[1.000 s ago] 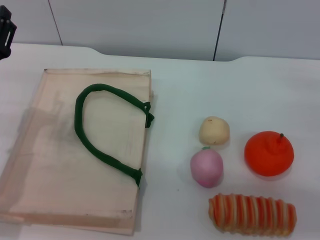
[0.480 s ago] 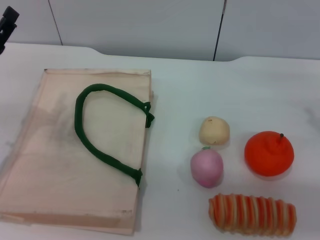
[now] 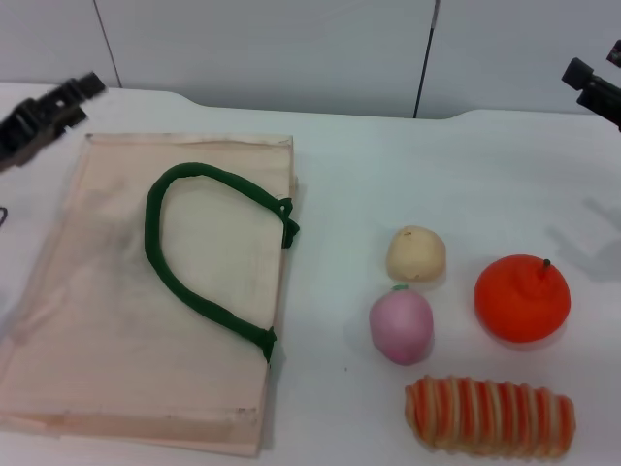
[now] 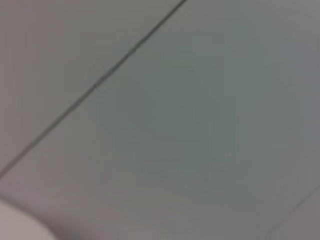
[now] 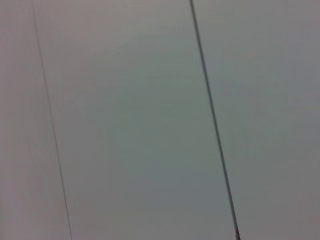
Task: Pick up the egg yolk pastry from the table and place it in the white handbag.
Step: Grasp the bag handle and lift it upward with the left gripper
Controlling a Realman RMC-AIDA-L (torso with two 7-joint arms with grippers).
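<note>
Head view shows the small, pale yellow-cream, matte egg yolk pastry (image 3: 416, 253) resting on the white table (image 3: 388, 165), right of centre. It lies just far of the pink-purple round fruit (image 3: 401, 325), nearly touching it, with the orange round fruit (image 3: 521, 297) near on its right and the long orange-and-cream striped roll (image 3: 490, 416) nearer the camera. The large, flat, cream cloth white handbag (image 3: 97, 320) with dark green loop handles lies on the left, well apart from the pastry.

The left gripper (image 3: 44, 116) hangs above the bag's far left corner; the right gripper (image 3: 594, 87) shows at the far right edge. Neither holds anything, and I cannot tell whether either claw is open or closed.

The likely trouble is crowding: a claw coming down on the pastry could knock the pink fruit or close on both. The bag lies flat with no visible gap at its mouth, so the pastry may end up on top rather than inside.

Both wrist views show only blank grey panels with thin seams. The right gripper is cut off by the frame.
</note>
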